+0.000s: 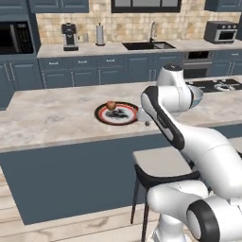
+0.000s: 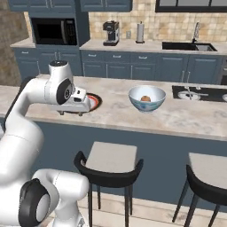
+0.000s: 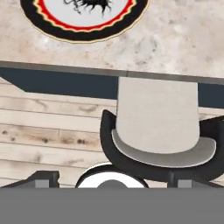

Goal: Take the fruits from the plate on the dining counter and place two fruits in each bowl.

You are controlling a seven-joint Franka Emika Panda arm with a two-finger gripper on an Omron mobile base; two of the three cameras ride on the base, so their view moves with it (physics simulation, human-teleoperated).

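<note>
A stool (image 3: 157,127) stands nearest, just in front of the counter (image 1: 52,120). The gripper (image 2: 73,113) hangs over the counter's front edge beside the plate (image 1: 118,114); its jaws are spread wide and grip nothing. On the plate's far side sits one reddish-brown fruit (image 1: 111,105). Right of the plate stands the blue-white bowl (image 2: 146,98), with what looks like an orange fruit (image 2: 145,98) inside, though it is small.
</note>
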